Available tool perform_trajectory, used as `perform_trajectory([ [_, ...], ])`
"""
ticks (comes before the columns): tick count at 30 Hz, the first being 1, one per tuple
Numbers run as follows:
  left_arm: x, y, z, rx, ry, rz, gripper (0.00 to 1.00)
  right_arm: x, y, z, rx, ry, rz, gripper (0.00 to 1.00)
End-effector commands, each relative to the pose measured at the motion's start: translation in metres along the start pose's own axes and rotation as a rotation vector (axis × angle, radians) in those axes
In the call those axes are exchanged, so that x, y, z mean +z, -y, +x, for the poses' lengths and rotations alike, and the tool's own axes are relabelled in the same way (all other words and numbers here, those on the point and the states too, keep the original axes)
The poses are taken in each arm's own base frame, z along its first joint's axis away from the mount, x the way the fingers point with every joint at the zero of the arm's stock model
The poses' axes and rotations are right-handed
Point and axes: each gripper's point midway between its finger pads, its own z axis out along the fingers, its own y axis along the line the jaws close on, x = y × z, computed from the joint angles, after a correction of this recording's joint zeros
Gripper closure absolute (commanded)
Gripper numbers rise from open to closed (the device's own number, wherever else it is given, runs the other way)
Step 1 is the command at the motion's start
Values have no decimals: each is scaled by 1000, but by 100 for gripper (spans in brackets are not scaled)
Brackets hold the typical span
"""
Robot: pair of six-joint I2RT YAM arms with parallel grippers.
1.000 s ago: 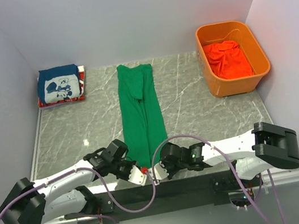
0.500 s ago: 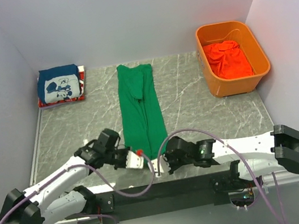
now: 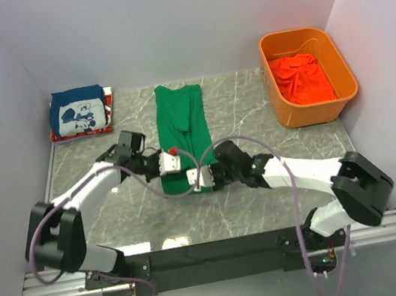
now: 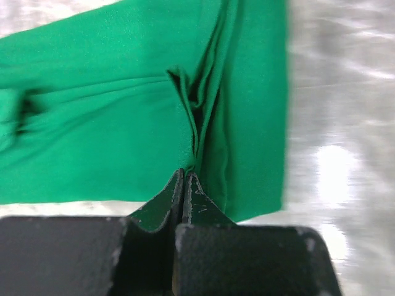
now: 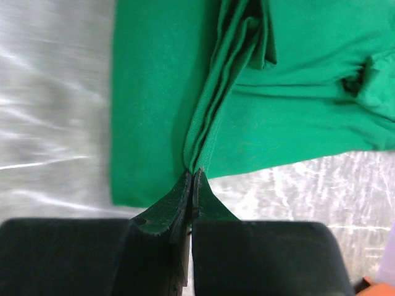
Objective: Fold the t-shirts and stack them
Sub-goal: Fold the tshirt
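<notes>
The plain green t-shirt (image 3: pixel 181 113) lies as a long strip in the middle of the table. My left gripper (image 3: pixel 182 161) is shut on its near left corner, pinching a fold of green cloth (image 4: pixel 191 123). My right gripper (image 3: pixel 196 182) is shut on the near right corner (image 5: pixel 210 123). Both hold the near hem lifted and doubled over the strip. The dark blue tee with white print (image 3: pixel 79 111) lies folded on the red tee (image 3: pixel 81 132) at the far left. The orange-red tee (image 3: pixel 300 78) sits crumpled in the bin.
The rigid orange bin (image 3: pixel 280 107) stands at the far right by the wall. Grey marble tabletop (image 3: pixel 274 150) shows on both sides of the green strip. Walls close in the left, back and right.
Both grippers have moved away from the near edge toward the far side, carrying the green tee's near hem with them. The strip now looks shorter on the table.
</notes>
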Motion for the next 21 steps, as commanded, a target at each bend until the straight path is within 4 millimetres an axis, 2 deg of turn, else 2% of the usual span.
perform_trajectory([
  [1, -7, -47, -10, 84, 58, -59, 99, 8, 48, -10, -43, 44, 67, 100],
  [2, -1, -52, -3, 71, 58, -48, 99, 11, 55, -8, -43, 45, 70, 100],
  [3, -5, -68, -3, 80, 62, -78, 99, 13, 65, -2, -43, 33, 83, 100],
  [5, 2, -78, 6, 84, 61, -70, 99, 23, 79, 3, -42, 25, 90, 100],
  [6, -2, -93, 5, 94, 65, -95, 99, 25, 86, 4, -43, 24, 96, 100],
  [8, 5, -103, 17, 79, 61, -84, 99, 34, 103, 13, -28, 8, 109, 100],
  [9, 0, -118, 16, 86, 65, -108, 99, 36, 108, 16, -33, -3, 106, 100],
  [13, 9, -142, 36, 69, 59, -110, 99, 53, 137, 28, -21, -21, 120, 100],
  [16, 12, -159, 44, 79, 56, -122, 99, 62, 152, 39, -4, -43, 122, 100],
  [21, 19, -178, 50, 87, 61, -123, 99, 71, 162, 50, 4, -58, 116, 100],
])
